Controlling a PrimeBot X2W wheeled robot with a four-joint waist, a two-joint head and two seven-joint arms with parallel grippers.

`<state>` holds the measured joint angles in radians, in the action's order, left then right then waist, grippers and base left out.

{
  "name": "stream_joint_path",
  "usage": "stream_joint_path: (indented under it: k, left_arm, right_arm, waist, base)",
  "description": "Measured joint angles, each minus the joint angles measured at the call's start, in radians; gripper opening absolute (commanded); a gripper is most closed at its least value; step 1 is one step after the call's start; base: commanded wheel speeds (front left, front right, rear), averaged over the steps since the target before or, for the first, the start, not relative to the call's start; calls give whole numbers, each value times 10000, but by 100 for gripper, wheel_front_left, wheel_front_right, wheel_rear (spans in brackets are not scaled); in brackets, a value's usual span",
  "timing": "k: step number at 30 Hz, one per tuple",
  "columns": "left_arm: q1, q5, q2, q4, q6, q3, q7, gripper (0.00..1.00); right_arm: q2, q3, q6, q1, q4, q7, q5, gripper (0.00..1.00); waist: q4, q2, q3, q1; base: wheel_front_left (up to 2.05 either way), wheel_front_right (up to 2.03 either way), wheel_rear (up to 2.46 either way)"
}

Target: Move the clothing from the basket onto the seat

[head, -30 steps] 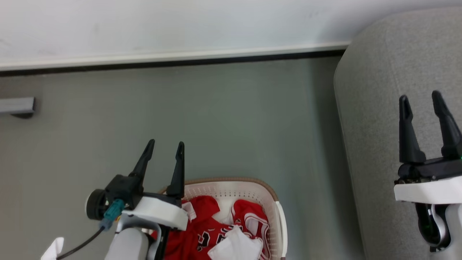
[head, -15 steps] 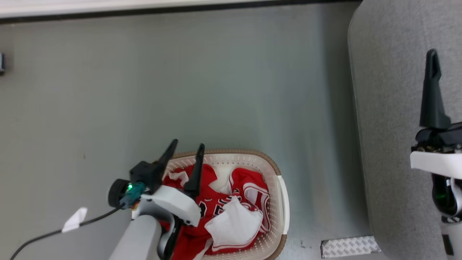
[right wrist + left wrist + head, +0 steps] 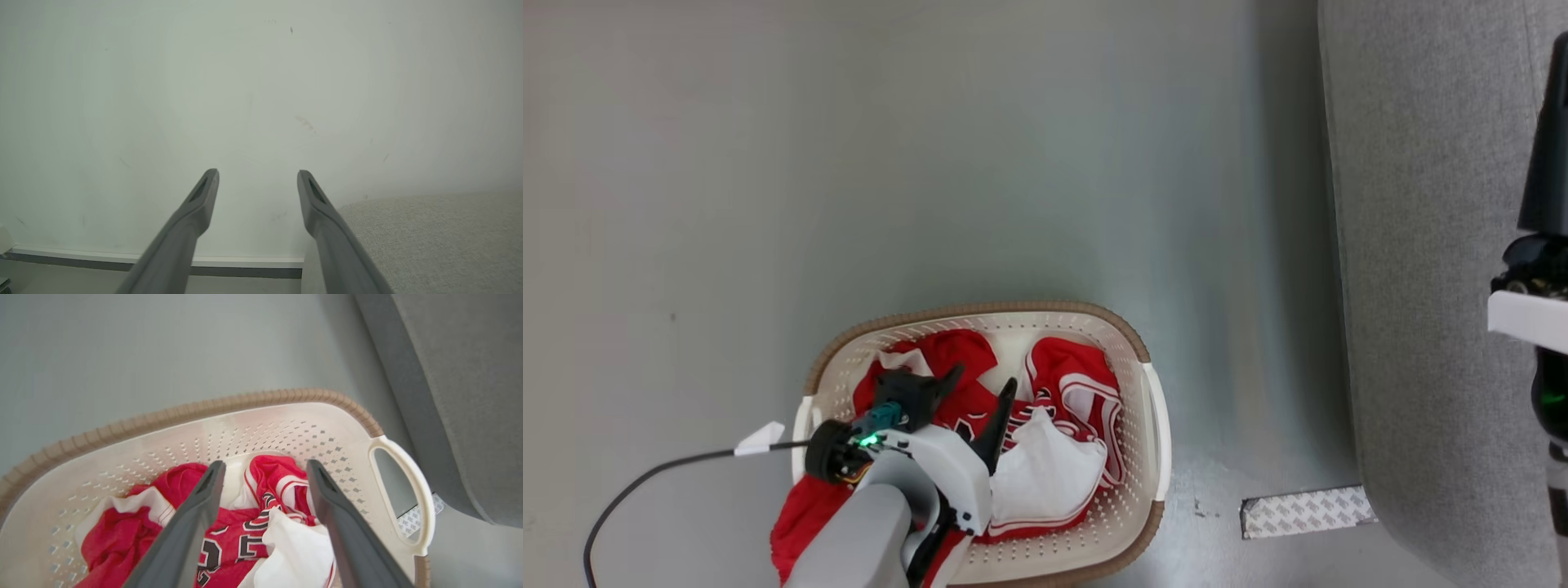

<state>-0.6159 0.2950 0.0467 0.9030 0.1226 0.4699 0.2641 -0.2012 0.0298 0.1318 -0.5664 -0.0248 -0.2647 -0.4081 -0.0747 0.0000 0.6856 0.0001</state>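
Left gripper [image 3: 983,380], lower left of the head view: two dark tapered fingers spread wide over the basket, gripping nothing; contact with the fabric cannot be judged.

One basket [image 3: 980,312], lower centre: oval cream plastic, perforated walls, brown woven-look rim, two white handles. It stands on smooth grey floor [image 3: 931,163].

Clothing [image 3: 1062,376]: one crumpled red heap with white panels and stripe trim inside the basket, with a red fold hanging over the lower-left rim. The garment count cannot be told.

One textured pale strip [image 3: 1307,510] lies flat on the floor, right of the basket.

One seat [image 3: 1421,245], right edge: grey woven upholstery, rounded.

Right gripper [image 3: 257,173]: fingers parted, empty, facing a pale wall [image 3: 245,81].
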Motion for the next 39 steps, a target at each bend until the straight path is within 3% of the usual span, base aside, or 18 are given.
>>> stream_joint_path:
  k: [5, 21, 30, 39]
  left_arm:
    - [-705, 719, 8, 1273, 48, 780, -19, 100]
    - [-2377, 2917, 61, 2566, 86, 4061, -2314, 100]
    - [-3192, 3089, 554, 3430, 86, 4801, -2522, 100]
    - [-3232, 3536, 669, 3260, 86, 5637, -3793, 100]
  right_arm:
    - [-98, -13, 0, -337, -159, 0, -50, 100]
    - [-54, 71, 0, -1428, -669, 0, -58, 100]
    - [134, 140, 0, -1667, -771, 0, -44, 100]
    - [313, 140, 0, -1678, -775, 0, -50, 100]
  waist:
    - [-111, 0, 406, 0]
    - [-617, 0, 2102, 0]
    - [-978, 0, 2616, -1]
    - [-1336, 0, 3089, -1]
  base:
    - [0, 0, 0]
    - [0, 0, 0]
    - [0, 0, 0]
    - [0, 0, 0]
